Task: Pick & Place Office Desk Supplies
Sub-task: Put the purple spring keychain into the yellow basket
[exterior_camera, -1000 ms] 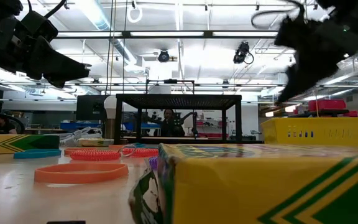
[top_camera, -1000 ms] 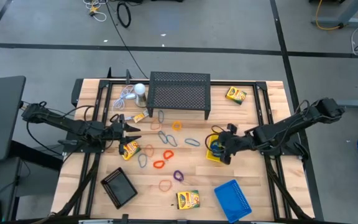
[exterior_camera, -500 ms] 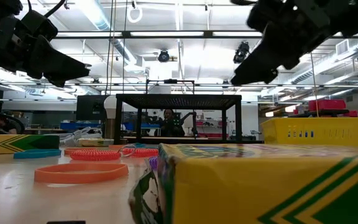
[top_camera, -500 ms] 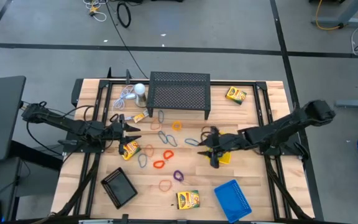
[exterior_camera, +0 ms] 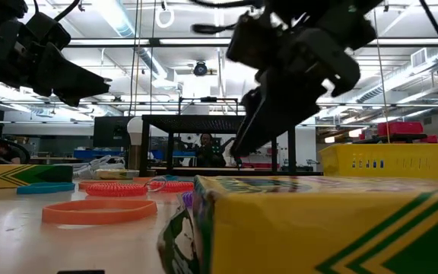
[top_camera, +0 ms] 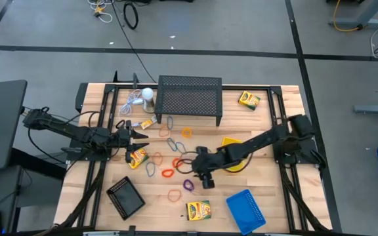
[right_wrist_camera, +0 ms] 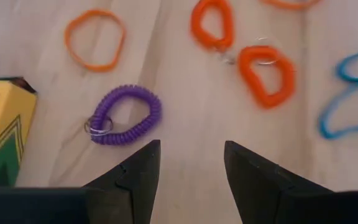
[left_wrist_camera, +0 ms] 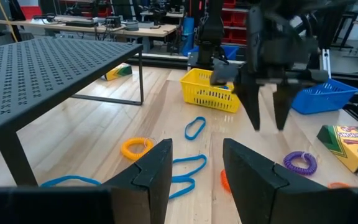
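My right gripper hangs open over the middle of the table, slanting down; nothing is between its fingers. A purple coiled loop lies flat on the wood just ahead of them, with orange loops beyond and a crayon box beside it. The yellow tray sits partly under the right arm. The blue tray and black tray stand near the front edge. My left gripper waits open, level, at the left, above a crayon box.
A large black mesh stand stands at the back centre, a white round object with a cord to its left. More crayon boxes lie at the back right and front centre. Blue, orange and yellow loops are scattered mid-table.
My right gripper has swung from above the yellow tray toward the table's left, sinking a little and rolling at the wrist. It now hangs over the loops near the purple one. Its fingers stay open. The left arm has kept still.
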